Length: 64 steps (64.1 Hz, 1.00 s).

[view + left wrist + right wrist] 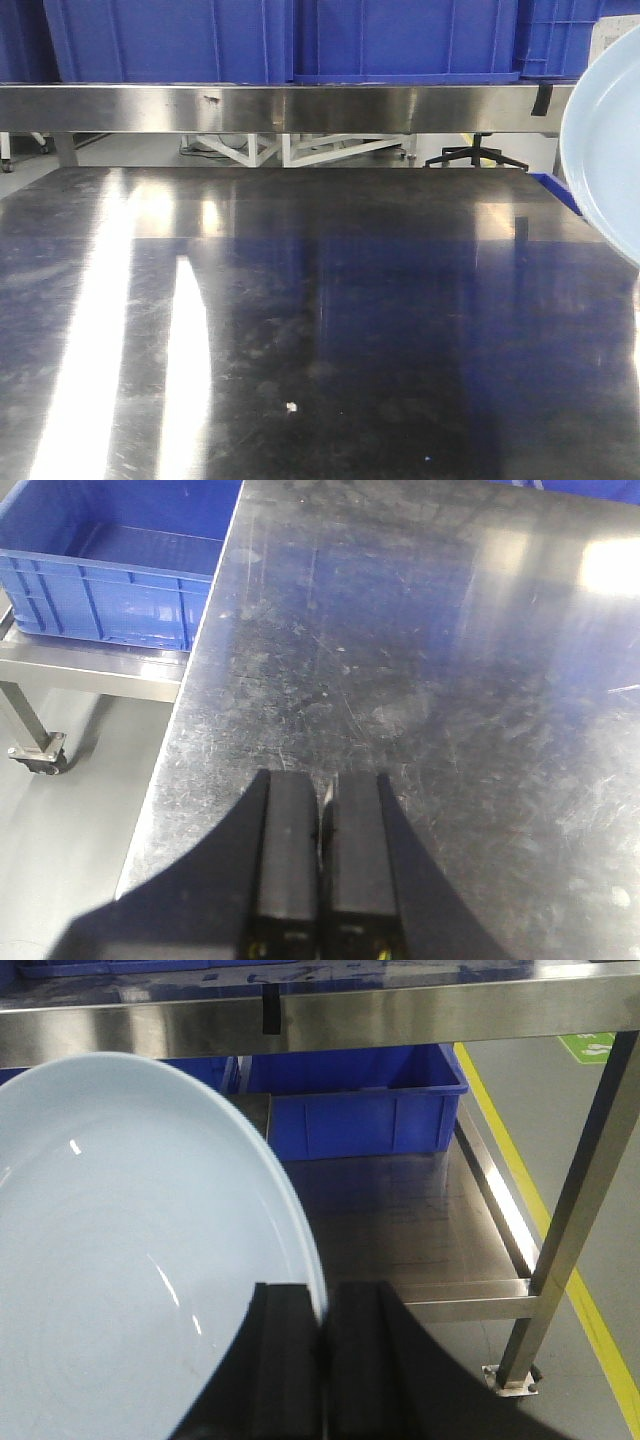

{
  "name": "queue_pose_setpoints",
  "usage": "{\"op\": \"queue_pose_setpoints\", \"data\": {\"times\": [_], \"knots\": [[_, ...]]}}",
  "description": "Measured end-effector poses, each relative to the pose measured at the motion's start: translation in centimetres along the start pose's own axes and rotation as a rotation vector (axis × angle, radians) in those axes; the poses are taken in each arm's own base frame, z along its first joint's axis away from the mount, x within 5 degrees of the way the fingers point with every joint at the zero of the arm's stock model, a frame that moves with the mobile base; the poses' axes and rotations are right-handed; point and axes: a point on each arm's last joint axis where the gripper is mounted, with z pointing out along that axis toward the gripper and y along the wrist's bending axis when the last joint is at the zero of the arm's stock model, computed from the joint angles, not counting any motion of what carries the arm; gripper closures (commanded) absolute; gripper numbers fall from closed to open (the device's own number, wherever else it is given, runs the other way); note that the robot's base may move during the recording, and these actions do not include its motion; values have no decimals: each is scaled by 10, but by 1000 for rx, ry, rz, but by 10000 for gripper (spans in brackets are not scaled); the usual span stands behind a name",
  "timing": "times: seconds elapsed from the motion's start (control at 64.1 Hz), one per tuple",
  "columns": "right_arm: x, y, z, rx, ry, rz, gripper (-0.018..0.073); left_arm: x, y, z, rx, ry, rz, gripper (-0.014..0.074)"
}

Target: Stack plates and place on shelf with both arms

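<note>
One pale blue-white plate (605, 150) hangs tilted on edge at the right border of the front view, above the table. In the right wrist view this plate (130, 1260) fills the left half, and my right gripper (325, 1310) is shut on its rim. My left gripper (322, 790) is shut and empty, low over the steel tabletop (420, 660) near its left edge. The second plate is out of view. The shelf's steel rail (300, 108) runs across the back, and it also shows in the right wrist view (400, 1015). Neither gripper shows in the front view.
Blue crates (250, 35) stand on the shelf above the rail. Another blue crate (110, 570) sits on a low cart left of the table, and one (355, 1110) sits on a lower tier to the right. A steel leg (570, 1230) stands at the right.
</note>
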Motion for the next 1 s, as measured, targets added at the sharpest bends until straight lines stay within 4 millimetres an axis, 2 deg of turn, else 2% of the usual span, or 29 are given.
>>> {"op": "queue_pose_setpoints", "data": {"times": [0.998], "knots": [[1,0,0,0,2,1,530,0,0,0,0,0,0,511]]}}
